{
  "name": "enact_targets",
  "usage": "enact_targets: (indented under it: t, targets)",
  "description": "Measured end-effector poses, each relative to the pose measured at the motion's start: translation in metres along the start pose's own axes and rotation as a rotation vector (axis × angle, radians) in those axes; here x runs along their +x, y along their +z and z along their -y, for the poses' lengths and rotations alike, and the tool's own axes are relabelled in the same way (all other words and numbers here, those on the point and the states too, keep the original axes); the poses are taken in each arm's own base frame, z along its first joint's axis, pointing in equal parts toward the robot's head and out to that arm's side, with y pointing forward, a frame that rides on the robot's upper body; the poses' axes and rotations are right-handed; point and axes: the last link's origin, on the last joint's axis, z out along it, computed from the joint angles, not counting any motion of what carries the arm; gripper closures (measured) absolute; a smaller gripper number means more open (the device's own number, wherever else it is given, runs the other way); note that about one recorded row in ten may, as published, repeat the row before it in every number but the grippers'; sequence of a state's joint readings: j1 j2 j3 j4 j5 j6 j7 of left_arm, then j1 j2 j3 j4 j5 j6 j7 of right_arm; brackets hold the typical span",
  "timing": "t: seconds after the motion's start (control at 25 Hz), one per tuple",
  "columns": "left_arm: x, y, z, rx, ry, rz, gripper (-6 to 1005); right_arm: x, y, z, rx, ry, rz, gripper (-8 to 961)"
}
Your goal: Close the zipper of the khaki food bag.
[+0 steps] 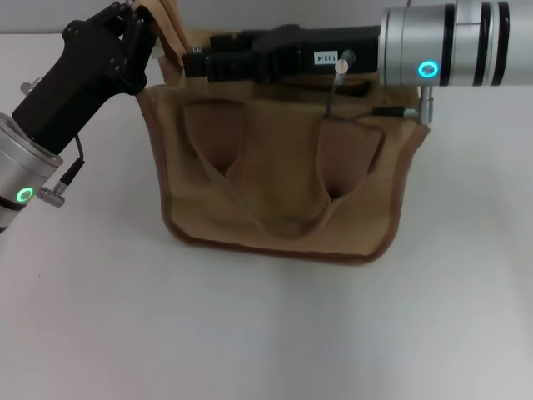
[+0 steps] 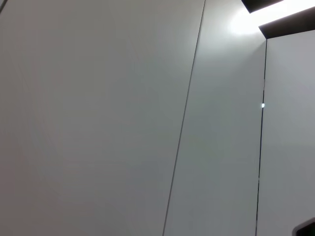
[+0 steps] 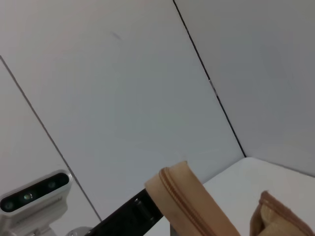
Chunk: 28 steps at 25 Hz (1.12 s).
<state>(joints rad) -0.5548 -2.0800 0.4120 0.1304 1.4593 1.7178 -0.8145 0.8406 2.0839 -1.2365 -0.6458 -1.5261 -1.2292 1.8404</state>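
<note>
Only one readable marking: a small white rectangular sticker [image 1: 327,58] on the black housing of the right gripper [image 1: 218,60], above the top of the boxy tan canvas food bag [image 1: 283,179], printed in dark characters resembling "103-4" (last digits uncertain). Nothing legible in either wrist view.

We see our left arm [image 1: 29,154] as a silver cylinder with a green ring light and black housing. Our right arm [image 1: 454,46] is silver with black bands, a cyan ring, a white label, thin black cables.
</note>
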Motion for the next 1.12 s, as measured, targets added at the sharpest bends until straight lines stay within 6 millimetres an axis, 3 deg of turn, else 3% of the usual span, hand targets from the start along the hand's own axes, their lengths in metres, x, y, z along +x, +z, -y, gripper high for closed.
enact_targets:
  t: [0.28, 0.44, 0.68, 0.88, 0.92, 1.12]
  targets:
    - [0.000, 0.003, 0.001, -0.002, 0.001, 0.003, 977, -0.003, 0.009, -0.001, 0.003, -0.040, -0.017, 170]
    - [-0.001, 0.003, 0.002, 0.005, 0.004, 0.007, 976, -0.002, 0.002, -0.001, 0.004, -0.039, -0.006, 170]
    - [-0.001, 0.003, 0.003, 0.012, 0.012, 0.008, 976, -0.010, -0.026, -0.004, -0.022, 0.025, 0.079, 170]
    - [0.004, 0.008, 0.005, -0.003, 0.027, -0.004, 976, -0.025, -0.053, -0.004, -0.068, 0.174, 0.111, 170]
    - [0.006, 0.012, 0.006, -0.012, 0.033, -0.007, 976, -0.036, -0.069, -0.002, -0.085, 0.262, 0.115, 170]
    - [0.008, 0.016, 0.006, -0.032, 0.050, -0.006, 977, -0.069, -0.106, -0.001, -0.113, 0.433, 0.007, 170]
